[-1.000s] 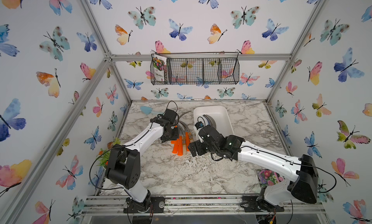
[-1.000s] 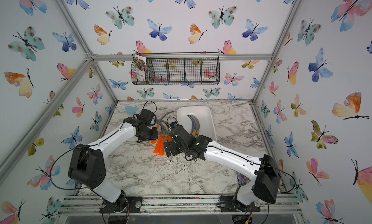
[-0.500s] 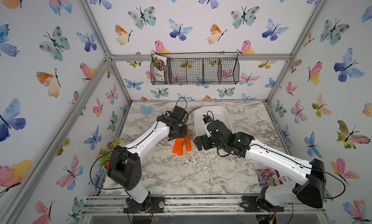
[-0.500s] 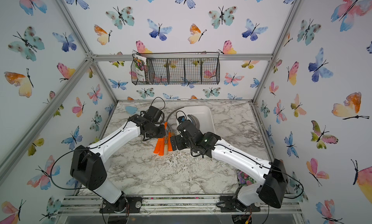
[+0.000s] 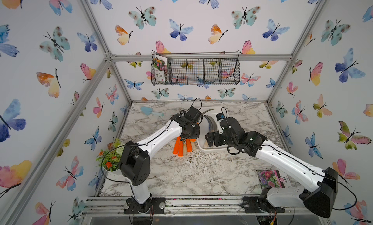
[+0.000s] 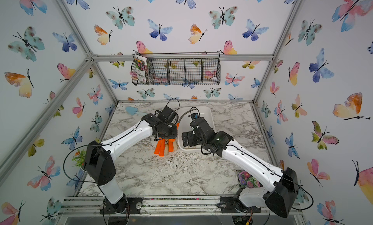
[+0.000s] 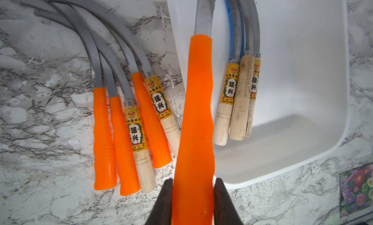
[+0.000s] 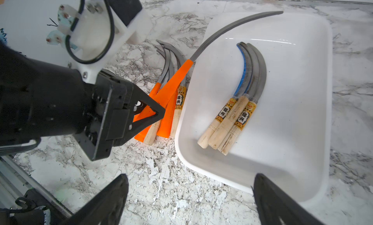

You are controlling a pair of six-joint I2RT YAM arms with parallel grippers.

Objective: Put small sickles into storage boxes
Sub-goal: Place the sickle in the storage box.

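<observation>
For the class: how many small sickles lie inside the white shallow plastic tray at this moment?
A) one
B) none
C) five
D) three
D: three small sickles with pale wooden handles and curved grey blades lie side by side in the white shallow plastic tray. The orange-handled sickle is clamped in the left gripper, not laid down.
</observation>
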